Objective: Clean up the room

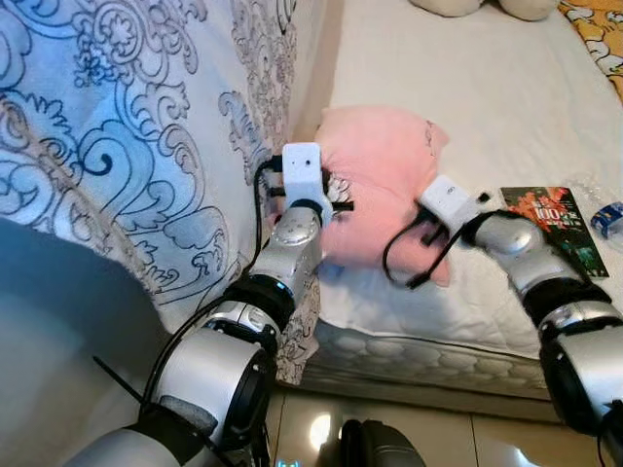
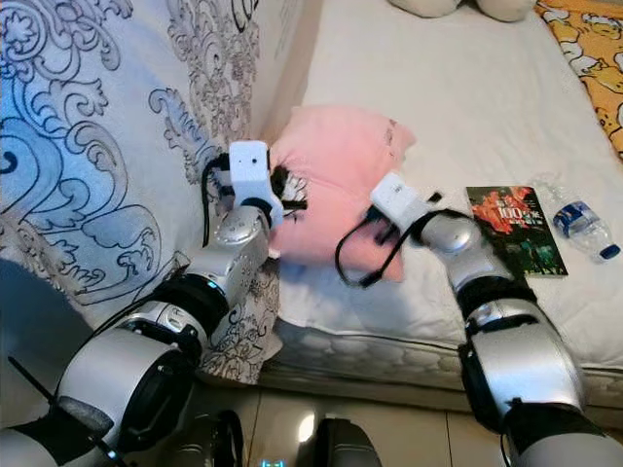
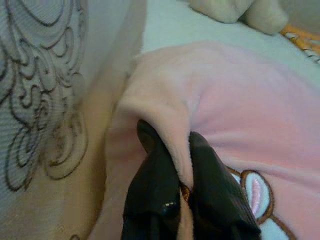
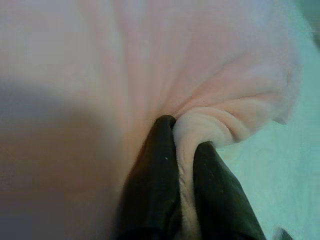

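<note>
A pink plush pillow [image 1: 375, 165] lies near the front left corner of the white mattress [image 1: 467, 88], close to the patterned blanket. My left gripper [image 3: 172, 150] is shut on a fold at the pillow's left edge, its black fingers [image 3: 155, 175] pinching the fabric. On the pillow's right side my right gripper [image 4: 182, 135] is shut on a bunched fold of the same pillow [image 4: 210, 75]. Both arms reach forward from below, the left arm [image 1: 287, 243] and the right arm [image 1: 516, 243] flanking the pillow.
A blue-and-white patterned blanket [image 1: 127, 146] hangs at the left. A dark book [image 1: 555, 219] and a plastic water bottle [image 2: 579, 224] lie on the mattress to the right. A beige plush toy [image 2: 458, 8] sits at the far edge. Tiled floor [image 1: 409, 433] is below.
</note>
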Robot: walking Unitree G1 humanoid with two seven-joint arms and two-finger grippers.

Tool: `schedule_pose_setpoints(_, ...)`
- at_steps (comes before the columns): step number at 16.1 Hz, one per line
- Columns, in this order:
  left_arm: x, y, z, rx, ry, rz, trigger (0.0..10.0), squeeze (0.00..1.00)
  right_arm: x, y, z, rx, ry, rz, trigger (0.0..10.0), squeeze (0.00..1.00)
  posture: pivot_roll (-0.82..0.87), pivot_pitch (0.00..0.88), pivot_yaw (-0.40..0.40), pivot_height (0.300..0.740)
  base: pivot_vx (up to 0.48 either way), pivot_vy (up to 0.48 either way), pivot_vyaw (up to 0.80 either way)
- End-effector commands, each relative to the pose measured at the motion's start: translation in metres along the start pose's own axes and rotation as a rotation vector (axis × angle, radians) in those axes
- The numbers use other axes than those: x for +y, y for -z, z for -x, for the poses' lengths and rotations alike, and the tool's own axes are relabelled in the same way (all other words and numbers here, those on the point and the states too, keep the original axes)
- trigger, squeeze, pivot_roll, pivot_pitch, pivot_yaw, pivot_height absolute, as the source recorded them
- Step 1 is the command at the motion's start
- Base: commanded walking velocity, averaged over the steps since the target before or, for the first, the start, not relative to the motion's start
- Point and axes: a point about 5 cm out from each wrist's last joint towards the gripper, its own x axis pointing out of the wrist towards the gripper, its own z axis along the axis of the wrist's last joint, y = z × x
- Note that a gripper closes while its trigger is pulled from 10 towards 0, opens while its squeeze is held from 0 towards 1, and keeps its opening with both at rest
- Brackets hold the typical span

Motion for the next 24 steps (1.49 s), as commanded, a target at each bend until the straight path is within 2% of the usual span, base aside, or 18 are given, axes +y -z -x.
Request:
schedule_pose_setpoints(1, -0.127, 0.063, 0.051, 0.203, 0.257, 0.284, 10.0, 0.0, -0.034, -0.002, 0.011, -0.001, 0.147, -0.096, 10.0, 0.0, -0.11, 0.161, -0.068, 0.74, 0.0, 0.0, 0.0)
schedule_pose_setpoints(3, -0.132, 0.067, 0.055, 0.21, 0.276, 0.257, 10.0, 0.0, -0.038, -0.004, 0.011, 0.003, 0.182, -0.12, 10.0, 0.0, -0.1, 0.159, -0.078, 0.74, 0.0, 0.0, 0.0)
schedule_pose_setpoints(5, -0.141, 0.069, 0.06, 0.223, 0.339, 0.256, 10.0, 0.0, -0.035, -0.008, 0.006, 0.006, 0.2, -0.169, 10.0, 0.0, -0.1, 0.158, -0.089, 0.74, 0.0, 0.0, 0.0)
schedule_pose_setpoints(24, -0.141, 0.069, 0.06, 0.223, 0.339, 0.256, 10.0, 0.0, -0.035, -0.008, 0.006, 0.006, 0.2, -0.169, 10.0, 0.0, -0.1, 0.158, -0.089, 0.74, 0.0, 0.0, 0.0)
